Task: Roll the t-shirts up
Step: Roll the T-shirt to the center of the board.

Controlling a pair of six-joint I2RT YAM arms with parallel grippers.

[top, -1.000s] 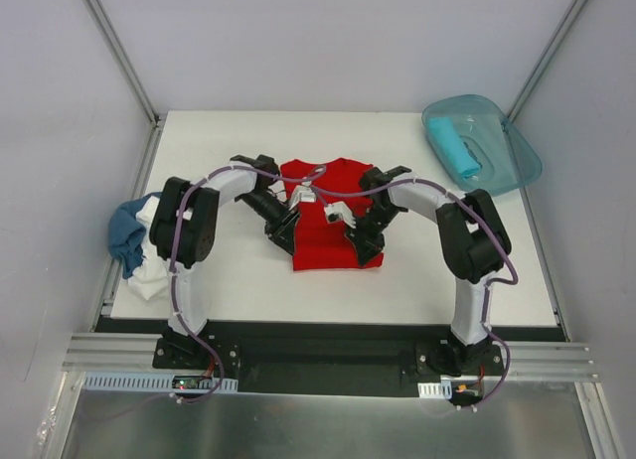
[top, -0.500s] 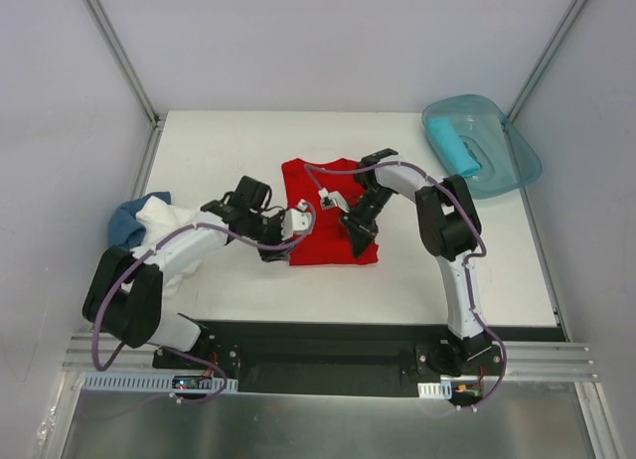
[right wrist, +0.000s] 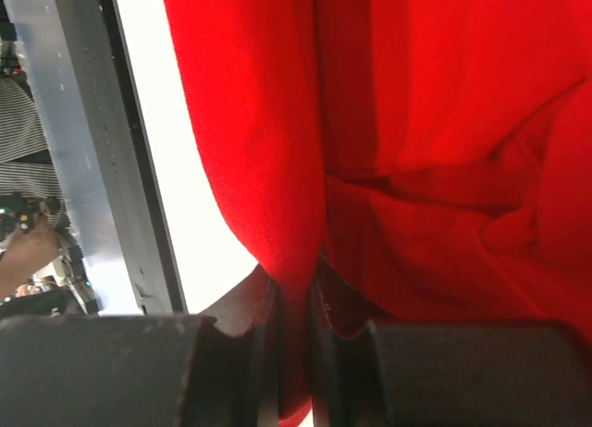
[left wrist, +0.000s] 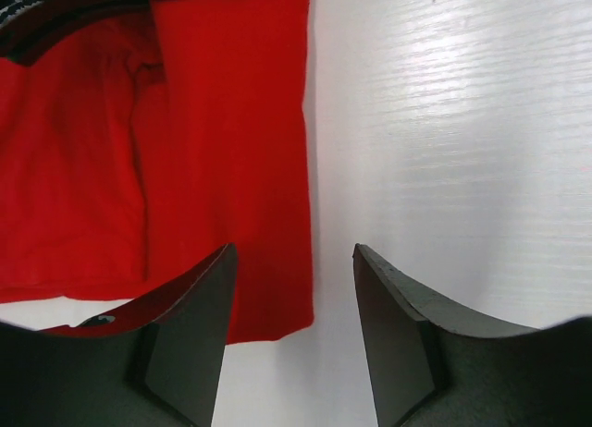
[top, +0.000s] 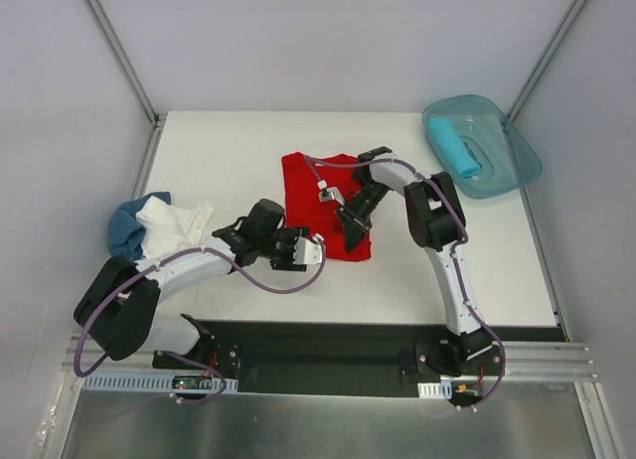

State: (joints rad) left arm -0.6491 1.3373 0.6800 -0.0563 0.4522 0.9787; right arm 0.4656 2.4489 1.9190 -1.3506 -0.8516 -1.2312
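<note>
The red t-shirt (top: 318, 186) lies folded into a compact rectangle at the centre of the table (top: 229, 151). The right gripper (right wrist: 294, 302) is pressed together on a fold of cloth near the rectangle's 6 o'clock hem, while the left gripper (left wrist: 294, 261) stands spread and empty at the 7 o'clock corner, one finger over cloth, the other over bare table. The cloth looks light and limp, likely to sag and unfold between holds, so I judge the two hem corners the best purchase for rolling toward 12 o'clock.

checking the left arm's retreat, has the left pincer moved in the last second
yes, the left pincer came toward the near edge of the table and a little right
</note>
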